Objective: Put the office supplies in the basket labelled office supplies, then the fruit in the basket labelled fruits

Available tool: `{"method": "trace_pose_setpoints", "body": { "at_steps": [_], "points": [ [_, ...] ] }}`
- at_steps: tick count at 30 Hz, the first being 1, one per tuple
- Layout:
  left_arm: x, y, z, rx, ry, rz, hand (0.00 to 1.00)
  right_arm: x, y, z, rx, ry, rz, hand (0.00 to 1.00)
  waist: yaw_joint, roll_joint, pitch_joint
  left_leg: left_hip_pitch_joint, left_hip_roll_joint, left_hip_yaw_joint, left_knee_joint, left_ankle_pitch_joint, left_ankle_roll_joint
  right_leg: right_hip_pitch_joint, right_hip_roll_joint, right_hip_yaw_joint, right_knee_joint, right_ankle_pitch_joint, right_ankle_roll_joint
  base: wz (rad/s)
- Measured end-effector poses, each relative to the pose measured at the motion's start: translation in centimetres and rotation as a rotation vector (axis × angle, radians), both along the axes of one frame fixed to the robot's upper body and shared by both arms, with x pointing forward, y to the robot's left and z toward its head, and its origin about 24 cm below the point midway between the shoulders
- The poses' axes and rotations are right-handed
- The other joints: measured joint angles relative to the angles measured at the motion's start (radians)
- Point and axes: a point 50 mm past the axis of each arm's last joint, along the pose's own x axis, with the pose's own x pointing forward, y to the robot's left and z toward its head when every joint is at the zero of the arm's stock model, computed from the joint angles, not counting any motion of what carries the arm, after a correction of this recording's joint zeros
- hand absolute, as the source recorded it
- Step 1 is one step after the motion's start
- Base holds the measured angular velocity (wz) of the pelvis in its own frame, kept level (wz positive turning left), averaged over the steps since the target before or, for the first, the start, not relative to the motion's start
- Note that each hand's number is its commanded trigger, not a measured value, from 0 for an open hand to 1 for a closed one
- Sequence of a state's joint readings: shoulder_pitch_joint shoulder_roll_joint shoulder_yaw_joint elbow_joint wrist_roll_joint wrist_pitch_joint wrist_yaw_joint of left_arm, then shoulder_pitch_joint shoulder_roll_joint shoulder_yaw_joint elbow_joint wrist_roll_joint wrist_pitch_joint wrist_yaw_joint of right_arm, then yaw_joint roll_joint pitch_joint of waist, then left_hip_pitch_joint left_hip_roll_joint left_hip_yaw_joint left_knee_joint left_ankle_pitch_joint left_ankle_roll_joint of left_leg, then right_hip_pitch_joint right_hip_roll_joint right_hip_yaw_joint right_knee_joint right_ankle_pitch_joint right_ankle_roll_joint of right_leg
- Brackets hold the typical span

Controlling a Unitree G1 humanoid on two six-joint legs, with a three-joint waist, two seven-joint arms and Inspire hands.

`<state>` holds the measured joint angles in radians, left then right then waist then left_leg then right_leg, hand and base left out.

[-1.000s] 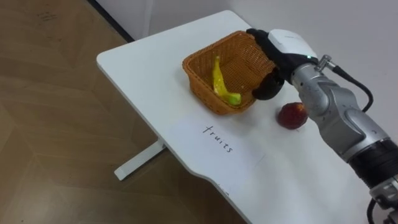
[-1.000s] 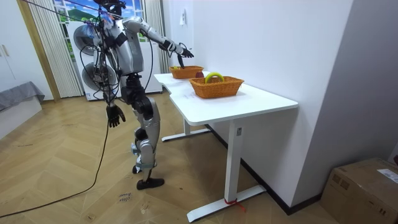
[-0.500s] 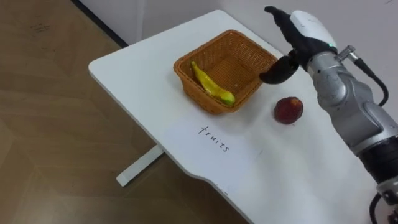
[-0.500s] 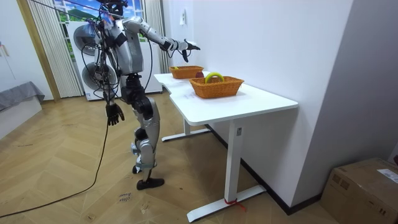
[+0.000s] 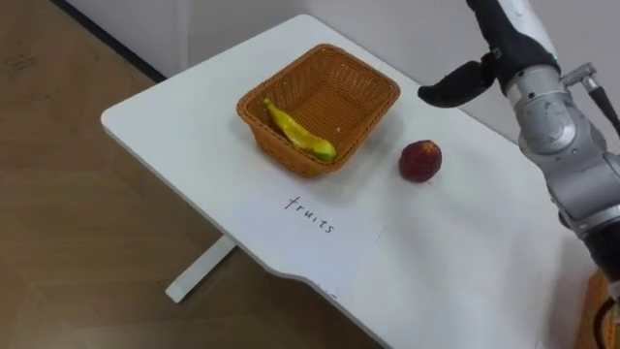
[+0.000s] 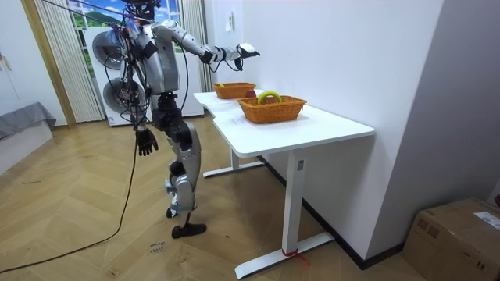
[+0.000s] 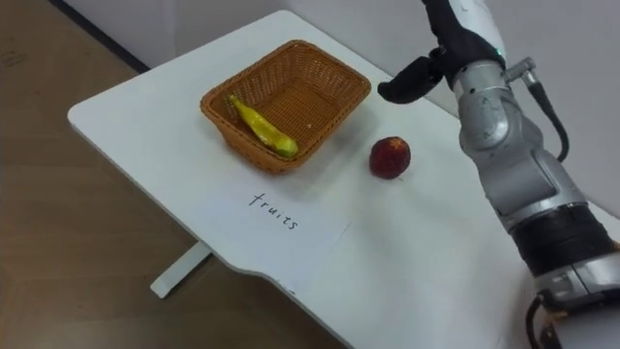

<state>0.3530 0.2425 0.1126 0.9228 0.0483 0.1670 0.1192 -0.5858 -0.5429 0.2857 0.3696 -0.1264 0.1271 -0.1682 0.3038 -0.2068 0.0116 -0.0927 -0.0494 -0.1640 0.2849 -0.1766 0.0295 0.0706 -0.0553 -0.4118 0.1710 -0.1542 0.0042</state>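
Right hand (image 5: 501, 41) risen from woven basket (image 5: 341, 85), curved banana (image 5: 295, 134) inside

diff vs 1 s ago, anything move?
The right robot hand rose from the basket rim and drew back; it is now open and empty above the table. Nothing was taken hold of or let go. The view's overall shift is the camera's. The banana, still in the basket, tipped over to the left. Unchanged: red fruit on the table beside the basket, left robot hand hanging at the robot's side.
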Motion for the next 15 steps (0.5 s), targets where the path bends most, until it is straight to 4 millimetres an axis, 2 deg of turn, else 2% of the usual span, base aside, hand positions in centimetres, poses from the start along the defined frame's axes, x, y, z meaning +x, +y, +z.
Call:
{"method": "trace_pose_setpoints", "body": {
  "at_steps": [4, 10, 15],
  "points": [
    [-0.4, -0.3, -0.1, -0.012, 0.012, 0.003, 0.0, -0.3, -0.7, -0.5, 0.029, 0.013, -0.025, 0.0, -0.004, 0.015, 0.0004, -0.005, 0.0, 0.0, 0.004, 0.0, 0.0, -0.002, 0.0, 0.002, 0.0, 0.0, 0.0, 0.0],
    [-0.3, -0.7, -0.2, -0.017, 0.011, 0.006, 0.0, -0.3, -0.9, -0.9, 0.131, 0.017, -0.046, 0.0, -0.011, 0.039, -0.0061, 0.0, -0.001, 0.0, 0.003, 0.001, -0.001, 0.002, 0.001, 0.004, -0.001, 0.0, 0.0, 0.0],
    [0.1, -0.9, -0.2, -0.013, -0.002, 0.006, 0.0, -1.8, -0.3, -5.0, 0.279, 0.13, -0.064, 0.0, -0.014, 0.052, -0.0053, 0.019, 0.0, -0.002, 0.006, 0.0, 0.0, 0.026, 0.002, 0.0, -0.002, 0.0, 0.0, 0.04]
  ]
}}
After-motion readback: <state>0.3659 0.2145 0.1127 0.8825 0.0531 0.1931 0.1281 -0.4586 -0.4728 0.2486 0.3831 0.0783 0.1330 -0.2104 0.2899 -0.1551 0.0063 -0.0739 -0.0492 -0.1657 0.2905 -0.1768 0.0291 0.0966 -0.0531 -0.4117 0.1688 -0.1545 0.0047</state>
